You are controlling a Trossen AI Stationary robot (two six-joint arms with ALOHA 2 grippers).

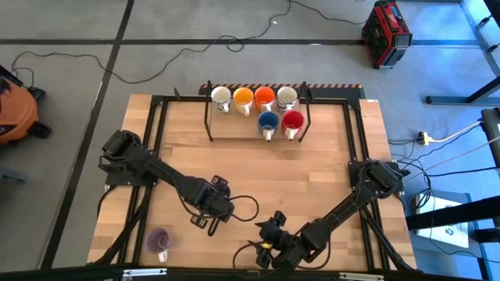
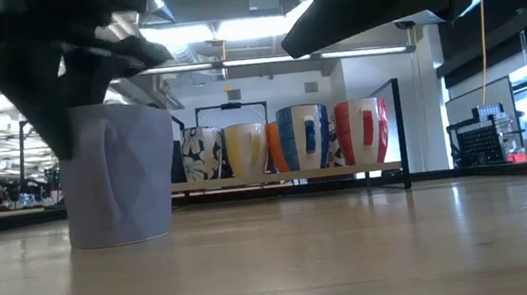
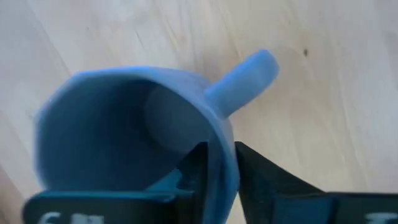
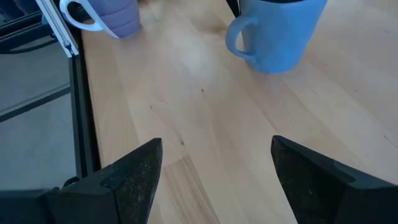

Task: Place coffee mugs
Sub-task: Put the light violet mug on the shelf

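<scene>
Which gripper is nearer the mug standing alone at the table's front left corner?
Left. The left gripper is a short way right of the pale purple mug; the right gripper waits farther right.

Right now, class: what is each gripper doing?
Left gripper: fingers astride the rim of a pale mug; whether they grip it cannot be told.
Right gripper: open, empty.
</scene>
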